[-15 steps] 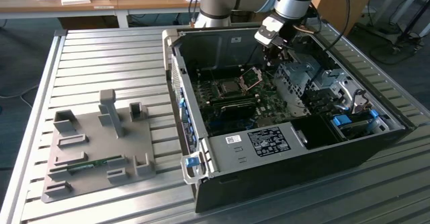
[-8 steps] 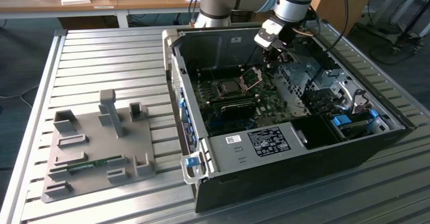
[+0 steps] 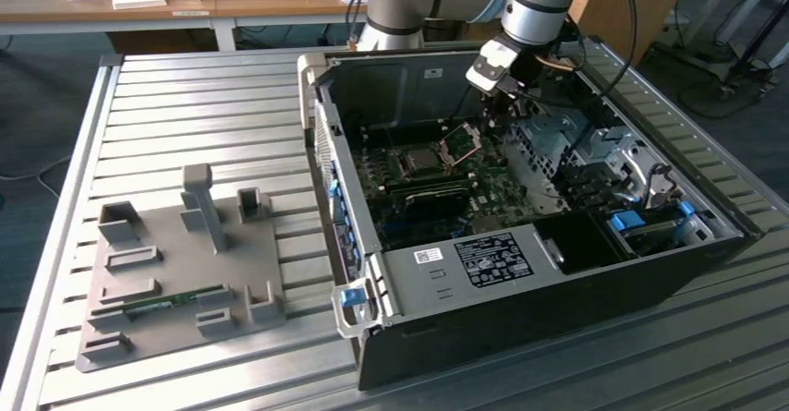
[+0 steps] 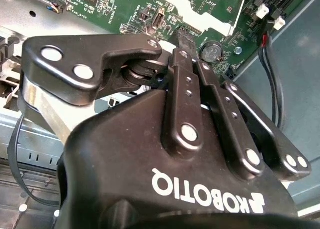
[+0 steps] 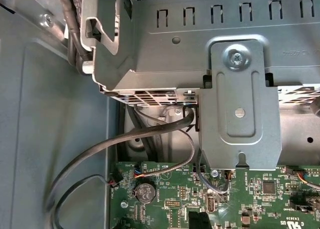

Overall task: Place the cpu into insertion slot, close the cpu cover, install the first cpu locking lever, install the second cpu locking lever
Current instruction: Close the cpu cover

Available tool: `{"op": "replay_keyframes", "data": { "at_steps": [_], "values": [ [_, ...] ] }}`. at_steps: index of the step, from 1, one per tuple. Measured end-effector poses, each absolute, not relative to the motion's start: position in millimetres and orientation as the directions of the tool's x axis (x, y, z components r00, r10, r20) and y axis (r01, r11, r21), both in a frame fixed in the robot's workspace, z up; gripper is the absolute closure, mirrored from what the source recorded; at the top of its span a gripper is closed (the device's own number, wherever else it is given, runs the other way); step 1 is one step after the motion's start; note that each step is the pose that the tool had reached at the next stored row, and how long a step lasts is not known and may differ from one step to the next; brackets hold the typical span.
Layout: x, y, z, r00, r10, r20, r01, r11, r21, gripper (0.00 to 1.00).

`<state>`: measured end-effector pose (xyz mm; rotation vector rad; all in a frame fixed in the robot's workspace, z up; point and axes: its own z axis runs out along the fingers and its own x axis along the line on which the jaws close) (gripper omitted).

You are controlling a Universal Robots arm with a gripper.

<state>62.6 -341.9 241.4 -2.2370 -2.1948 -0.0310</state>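
with the cpu (image 3: 417,160) seemingly seated in its socket (image 3: 400,150) and the cpu cover (image 3: 463,139) standing raised at its 2 o'clock edge, bring your pincer (image 3: 501,102), tips together on nothing, behind the frame's top rail and push it sideways over toward the socket, not straight down.

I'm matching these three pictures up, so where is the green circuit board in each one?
Exterior view: the green circuit board lies inside the open computer case.
Second wrist view: it is beyond the black claw.
First wrist view: it borders the grey metal bracket, with black cables plugged in.
Shared landmark: the round coin battery, in both wrist views.
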Motion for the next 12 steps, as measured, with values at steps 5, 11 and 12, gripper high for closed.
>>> {"op": "replay_keyframes", "data": {
  "at_steps": [5,11,12],
  "values": [
    [62.5,-341.9,241.2,0.019,1.0,0.019,1.0,-0.019,0.008,0.89],
    [60.1,-341.9,240.6,0.019,1.0,0.02,1.0,-0.019,0.008,0.89],
    [59.4,-341.9,240.5,0.019,1.0,0.02,1.0,-0.019,0.009,0.89]
  ]
}}
